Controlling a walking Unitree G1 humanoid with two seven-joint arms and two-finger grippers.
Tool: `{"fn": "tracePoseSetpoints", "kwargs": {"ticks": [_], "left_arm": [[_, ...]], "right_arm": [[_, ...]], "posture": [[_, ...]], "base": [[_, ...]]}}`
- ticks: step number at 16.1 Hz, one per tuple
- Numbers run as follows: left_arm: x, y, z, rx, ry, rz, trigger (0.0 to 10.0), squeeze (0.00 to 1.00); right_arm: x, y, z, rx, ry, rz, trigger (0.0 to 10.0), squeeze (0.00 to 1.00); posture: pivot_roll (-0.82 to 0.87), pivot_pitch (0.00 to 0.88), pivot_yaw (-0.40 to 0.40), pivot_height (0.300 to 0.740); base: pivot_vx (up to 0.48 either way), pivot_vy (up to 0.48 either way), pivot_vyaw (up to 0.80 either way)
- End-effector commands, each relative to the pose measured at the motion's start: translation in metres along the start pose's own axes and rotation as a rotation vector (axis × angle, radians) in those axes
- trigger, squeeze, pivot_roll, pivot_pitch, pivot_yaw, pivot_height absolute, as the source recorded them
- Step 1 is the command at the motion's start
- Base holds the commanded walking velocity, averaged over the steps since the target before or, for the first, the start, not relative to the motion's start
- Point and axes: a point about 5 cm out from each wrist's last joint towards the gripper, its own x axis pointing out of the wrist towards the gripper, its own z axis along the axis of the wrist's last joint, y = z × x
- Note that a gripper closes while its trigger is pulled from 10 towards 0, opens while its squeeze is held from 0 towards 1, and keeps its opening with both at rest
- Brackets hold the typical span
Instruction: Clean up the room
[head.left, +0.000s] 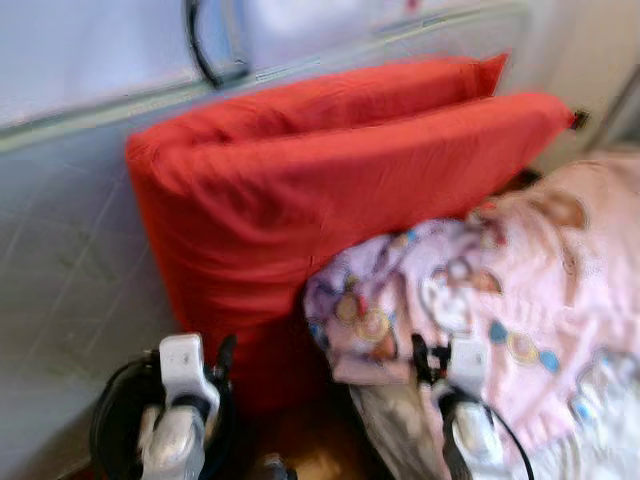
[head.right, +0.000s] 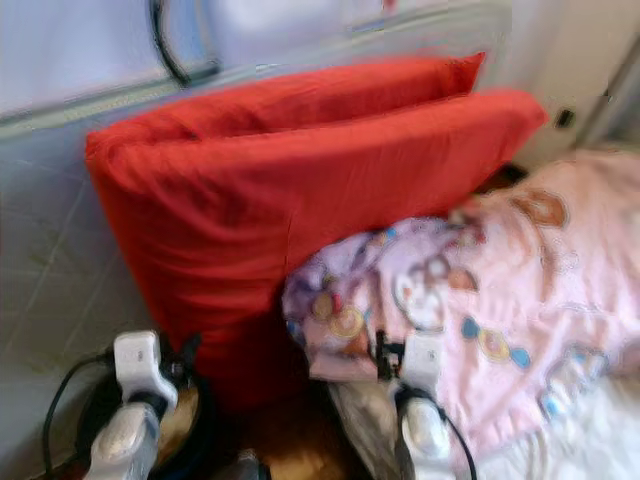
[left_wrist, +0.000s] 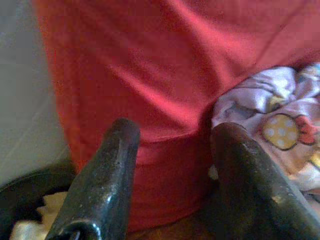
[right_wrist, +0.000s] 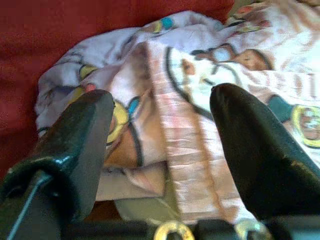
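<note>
Cushion (head.left: 330, 190): one big red one, folded double, stood on edge and leaning on the grey wall (head.left: 70, 250), filling the head view from 10 to 2 o'clock. Judged bulky but light, soft, w/ a cloth cover that should grip fine. You'd want both arms or a pinch on a corner or seam; a mid-face pinch likely just bunches fabric.

Blanket (head.left: 520, 300): pink and lilac cartoon print, heaped at 3 to 5 o'clock, its lilac fold pressed against the cushion. Limp, light, will drape and trail. Take a thick fold or the ribbed hem, not a single layer.

Bin (head.right: 190, 420): dark round tub at 7 o'clock, beside the cushion's foot, something pale inside; can't tell what.

Left gripper (left_wrist: 175, 170): low at 7 o'clock, fingers spread wide, holding nothing, aimed at the cushion's lower edge, close but apart.

Right gripper (right_wrist: 160, 155): low at 5 o'clock, fingers spread wide, empty, held short of the blanket.

View diffs: head views give you the whole layout, cushion and wall, but blurred. Left wrist view shows the gap where the lilac cloth meets the cushion, plus the bin rim. Right wrist view shows the blanket's ribbed hem (right_wrist: 185, 150) and print in detail, your best grab line.
</note>
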Motion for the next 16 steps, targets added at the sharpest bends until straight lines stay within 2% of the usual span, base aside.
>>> {"fn": "tracePoseSetpoints", "kwargs": {"ticks": [1,10,16], "left_arm": [[0.001,-0.001,0.003,0.009,-0.007,-0.006,10.0,0.0],[0.004,0.006,-0.006,0.029,0.024,-0.003,10.0,0.0],[0.003,0.008,-0.01,0.02,0.027,0.003,10.0,0.0]], "right_arm": [[0.0,0.001,-0.001,0.007,0.009,0.001,10.0,0.0],[0.002,0.005,0.001,0.021,-0.001,0.014,10.0,0.0],[0.0,0.012,-0.001,-0.002,0.003,0.083,10.0,0.0]], "posture": [[0.05,0.035,0.031,0.68],[0.04,0.019,0.034,0.68],[0.04,0.043,0.03,0.68]], "base": [[0.0,0.0,-0.77],[0.0,-0.041,-0.74],[0.0,0.0,0.0]]}}
